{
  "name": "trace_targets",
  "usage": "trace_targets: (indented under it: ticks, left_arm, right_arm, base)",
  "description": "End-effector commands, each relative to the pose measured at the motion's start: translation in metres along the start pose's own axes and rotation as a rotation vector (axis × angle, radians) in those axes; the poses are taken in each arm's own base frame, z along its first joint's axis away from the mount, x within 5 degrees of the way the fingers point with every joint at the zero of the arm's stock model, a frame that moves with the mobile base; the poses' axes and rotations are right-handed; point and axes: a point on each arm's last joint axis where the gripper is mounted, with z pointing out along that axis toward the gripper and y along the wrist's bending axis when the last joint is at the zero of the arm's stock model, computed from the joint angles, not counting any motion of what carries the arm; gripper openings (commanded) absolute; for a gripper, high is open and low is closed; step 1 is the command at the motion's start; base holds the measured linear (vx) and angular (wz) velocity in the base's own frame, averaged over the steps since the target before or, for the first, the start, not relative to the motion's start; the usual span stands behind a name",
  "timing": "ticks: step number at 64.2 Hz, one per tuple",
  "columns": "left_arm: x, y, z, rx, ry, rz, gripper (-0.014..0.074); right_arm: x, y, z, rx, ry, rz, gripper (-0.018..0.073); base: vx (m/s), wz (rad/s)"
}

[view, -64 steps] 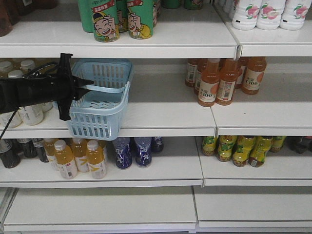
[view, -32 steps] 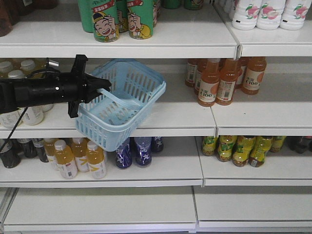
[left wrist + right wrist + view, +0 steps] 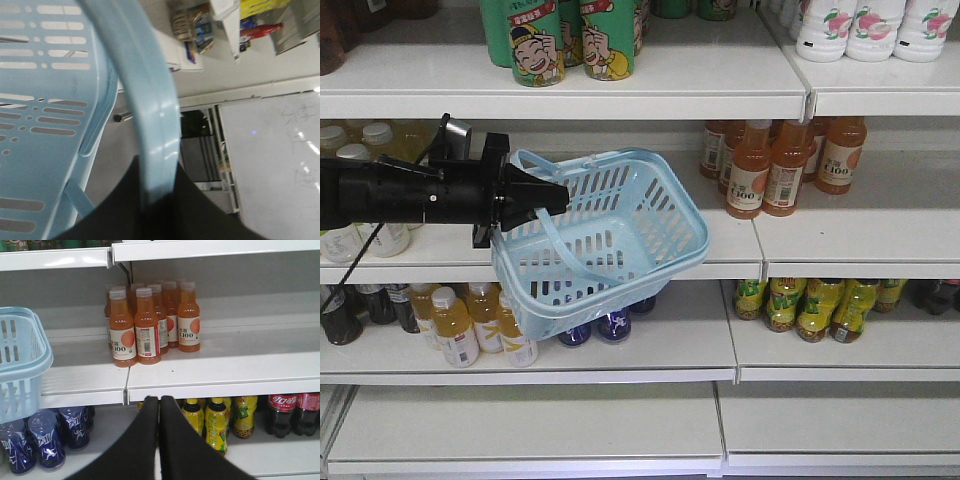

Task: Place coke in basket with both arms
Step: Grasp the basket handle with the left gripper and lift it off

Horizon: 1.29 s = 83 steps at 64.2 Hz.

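Basket (image 3: 665, 215) hangs tilted, left claw (image 3: 555, 196) clamped on it; right claw (image 3: 159, 401) pressed together.

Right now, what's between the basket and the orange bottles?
Nothing stands there: only bare white shelf shows between the basket and the orange bottles, clearest in the right wrist view.

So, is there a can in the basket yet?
No, the basket is empty, its slotted floor and walls showing bare.
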Motion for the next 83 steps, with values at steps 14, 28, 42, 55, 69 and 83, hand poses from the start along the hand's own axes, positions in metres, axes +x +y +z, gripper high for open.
trace_targets:
  ticks: [14, 28, 42, 55, 69, 83]
  left_arm:
    - [0.047, -0.048, 0.003, 0.087, 0.119, 0.098, -0.0008]
    - [0.079, -0.028, 0.015, 0.079, 0.187, 0.077, -0.0008]
    - [0.111, -0.005, 0.017, 0.084, 0.206, 0.033, -0.0008]
    - [0.128, 0.004, 0.02, 0.073, 0.242, 0.006, -0.0008]
    - [0.148, -0.004, 0.037, 0.08, 0.336, 0.03, -0.0008]
    - [0.155, -0.007, 0.044, 0.088, 0.366, 0.048, -0.0008]
  right_arm:
    - [-0.004, 0.0, -0.001, 0.002, -0.085, -0.011, -0.0009]
    - [-0.004, 0.0, -0.001, 0.002, -0.085, -0.011, -0.0009]
    - [-0.004, 0.0, -0.001, 0.002, -0.085, -0.011, -0.0009]
    - [-0.004, 0.0, -0.001, 0.002, -0.085, -0.011, -0.0009]
    - [-0.004, 0.0, -0.001, 0.002, -0.085, -0.011, -0.0009]
    - [-0.004, 0.0, -0.001, 0.002, -0.085, -0.011, -0.0009]
  base:
    - [0.0, 0.0]
    - [0.0, 0.0]
    - [0.0, 0.0]
    - [0.0, 0.0]
    - [0.0, 0.0]
    - [0.0, 0.0]
